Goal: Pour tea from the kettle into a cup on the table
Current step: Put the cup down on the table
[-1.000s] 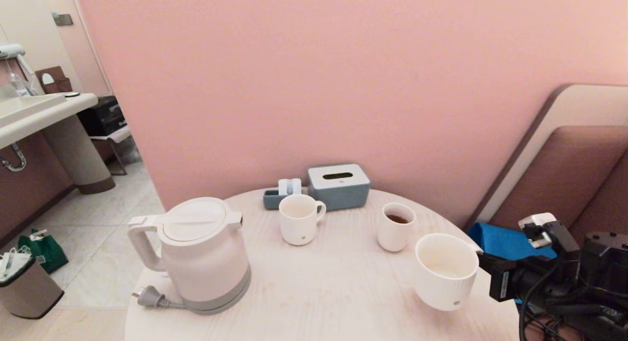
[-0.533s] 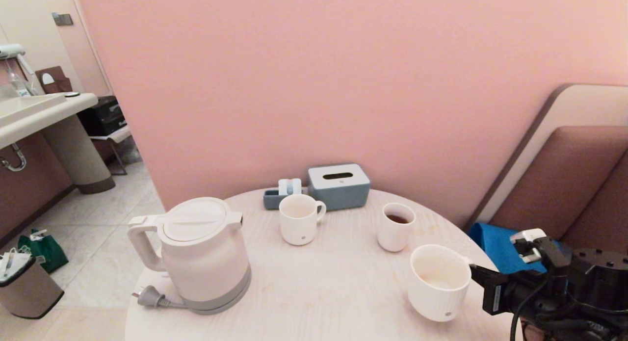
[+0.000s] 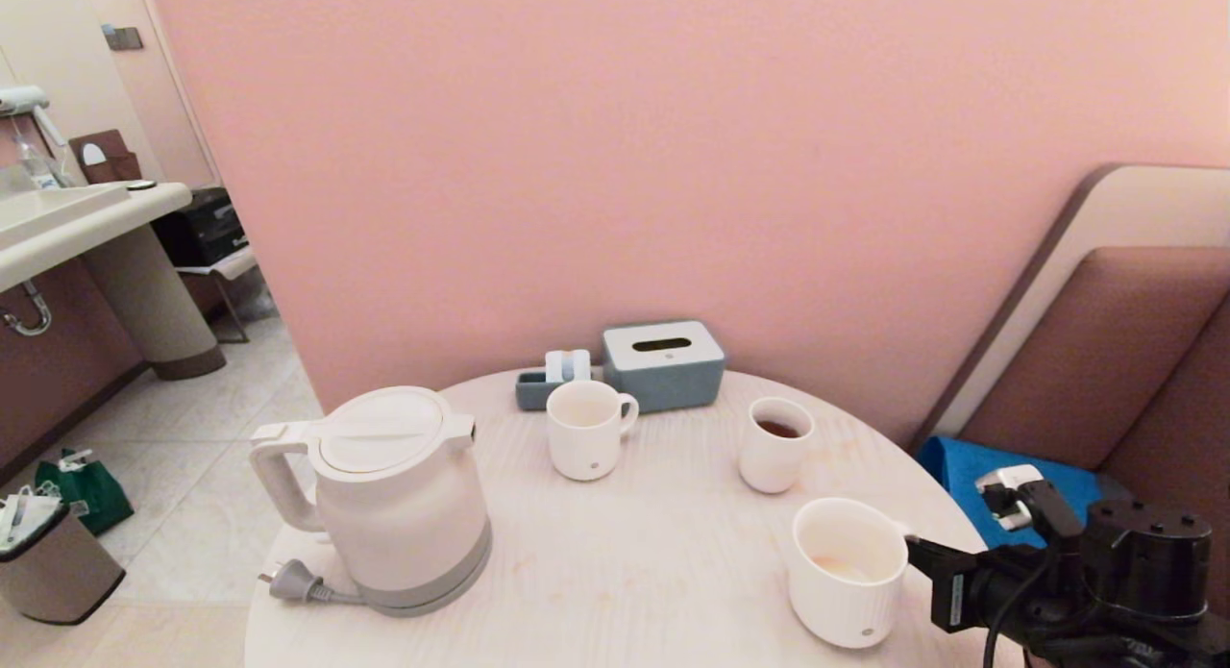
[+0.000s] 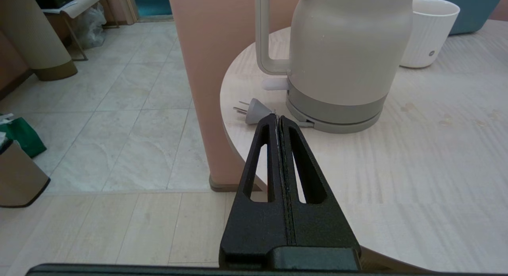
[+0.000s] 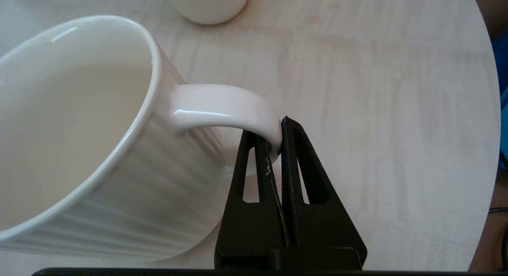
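The right gripper (image 5: 281, 138) is pinching the handle of the glossy, breakable cup (image 3: 846, 572), a slippery, twist-prone hold, above the table (image 3: 625, 572), the left gripper (image 4: 278, 119) idling closed and empty.

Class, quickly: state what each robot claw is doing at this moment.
Left claw: closed, empty, near the large white plastic kettle.
Right claw: closed on the wide cream-white mug, gripping its handle.

light: warm, even, soft shadows; glare: cup (image 5: 79, 141) handle; edges: head view bowed
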You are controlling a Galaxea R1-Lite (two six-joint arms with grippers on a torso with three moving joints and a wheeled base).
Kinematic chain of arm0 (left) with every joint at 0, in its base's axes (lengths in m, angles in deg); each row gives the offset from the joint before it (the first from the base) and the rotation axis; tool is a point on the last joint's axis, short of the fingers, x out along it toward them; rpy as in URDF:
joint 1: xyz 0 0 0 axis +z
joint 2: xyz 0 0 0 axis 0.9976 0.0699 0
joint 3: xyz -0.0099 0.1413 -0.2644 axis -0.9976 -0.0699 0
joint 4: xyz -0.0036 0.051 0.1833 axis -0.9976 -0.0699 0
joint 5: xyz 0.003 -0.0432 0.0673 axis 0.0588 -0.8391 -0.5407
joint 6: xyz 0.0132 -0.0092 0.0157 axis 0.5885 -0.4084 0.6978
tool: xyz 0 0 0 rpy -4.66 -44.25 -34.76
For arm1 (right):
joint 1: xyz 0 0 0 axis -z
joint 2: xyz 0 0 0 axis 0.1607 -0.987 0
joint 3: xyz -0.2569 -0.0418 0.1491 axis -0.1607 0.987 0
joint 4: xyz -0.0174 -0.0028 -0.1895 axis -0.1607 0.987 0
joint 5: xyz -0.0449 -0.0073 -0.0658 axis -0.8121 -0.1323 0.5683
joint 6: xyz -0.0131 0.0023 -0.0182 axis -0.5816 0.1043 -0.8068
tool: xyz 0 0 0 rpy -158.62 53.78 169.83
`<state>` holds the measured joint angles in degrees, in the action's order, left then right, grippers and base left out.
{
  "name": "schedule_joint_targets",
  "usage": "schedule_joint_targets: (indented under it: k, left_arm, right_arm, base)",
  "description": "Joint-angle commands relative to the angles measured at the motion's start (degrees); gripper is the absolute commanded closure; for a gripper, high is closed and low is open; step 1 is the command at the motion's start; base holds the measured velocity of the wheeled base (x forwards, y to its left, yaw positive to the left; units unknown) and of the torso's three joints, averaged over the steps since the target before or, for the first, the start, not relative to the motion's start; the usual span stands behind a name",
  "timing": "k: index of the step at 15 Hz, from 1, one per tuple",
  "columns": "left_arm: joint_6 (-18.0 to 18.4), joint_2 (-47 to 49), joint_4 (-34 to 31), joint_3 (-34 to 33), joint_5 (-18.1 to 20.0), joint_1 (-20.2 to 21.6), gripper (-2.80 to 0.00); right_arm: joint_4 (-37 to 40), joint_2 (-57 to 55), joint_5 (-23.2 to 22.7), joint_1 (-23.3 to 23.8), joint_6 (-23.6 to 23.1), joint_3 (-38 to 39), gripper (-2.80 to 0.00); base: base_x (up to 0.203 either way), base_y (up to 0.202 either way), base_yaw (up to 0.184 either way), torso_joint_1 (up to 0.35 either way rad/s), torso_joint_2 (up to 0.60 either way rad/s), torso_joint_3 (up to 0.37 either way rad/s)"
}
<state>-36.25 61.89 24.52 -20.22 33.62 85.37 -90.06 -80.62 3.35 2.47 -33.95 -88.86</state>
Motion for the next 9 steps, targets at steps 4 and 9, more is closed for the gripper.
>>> schedule_joint_targets:
  k: [4, 9]
  left_arm:
    - [0.0, 0.0, 0.0, 0.0, 0.0, 0.0, 0.0]
    - [0.0, 0.0, 0.0, 0.0, 0.0, 0.0, 0.0]
  right_arm:
    - [-0.5, -1.1, 0.2, -0.1, -5.5, 0.0, 0.0]
    - [-1.2, -2.7, 3.1, -0.1, -14.5, -0.4, 0.0]
  base:
    - [0.0, 0.0, 0.0, 0.0, 0.0, 0.0]
    - [0.0, 0.0, 0.0, 0.0, 0.0, 0.0]
